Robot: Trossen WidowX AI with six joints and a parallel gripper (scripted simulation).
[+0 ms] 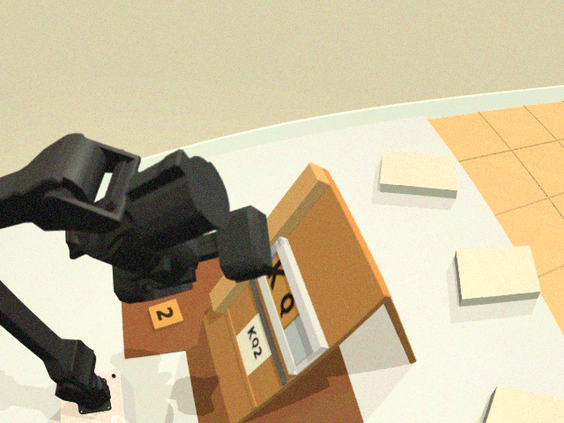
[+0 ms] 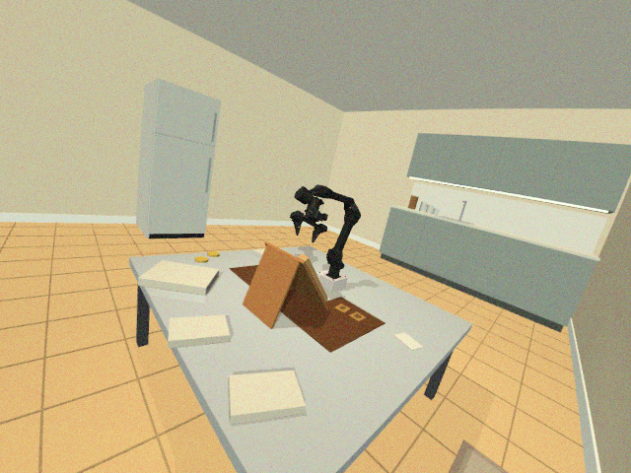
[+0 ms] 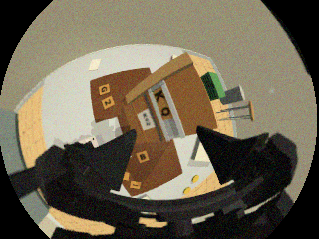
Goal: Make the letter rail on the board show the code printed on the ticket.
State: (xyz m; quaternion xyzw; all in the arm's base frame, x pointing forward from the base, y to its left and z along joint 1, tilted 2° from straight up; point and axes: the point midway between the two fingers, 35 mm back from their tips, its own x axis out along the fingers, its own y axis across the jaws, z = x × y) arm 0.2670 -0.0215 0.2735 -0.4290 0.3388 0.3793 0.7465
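Observation:
The sloped board (image 1: 345, 259) (image 2: 272, 285) (image 3: 195, 100) carries a pale rail (image 1: 302, 291) (image 3: 173, 110). In the rail, a K tile (image 1: 277, 276) (image 3: 159, 96) is on the left and a Q tile (image 1: 287, 304) (image 3: 165, 111) beside it; the rail is empty right of Q. The ticket (image 1: 253, 345) (image 3: 146, 119) reads KQ2. The 2 tile (image 1: 165, 314) (image 2: 341, 307) (image 3: 108, 103) lies flat left of the board, beside the G tile (image 2: 357, 316) (image 3: 104, 89). My gripper (image 2: 306, 237) (image 3: 166, 130) is wide open and empty, raised above the board's level. It hides G in the top view.
A brown mat (image 1: 141, 344) (image 2: 331, 341) lies under the board. Another tile (image 3: 143, 157) and a J tile (image 3: 135, 185) lie right of the board; one more is partly hidden by a finger. Pale blocks (image 1: 418, 170) (image 1: 496, 273) (image 2: 267, 391) and yellow discs (image 2: 201, 259) (image 2: 213, 253) sit near the counter's edges.

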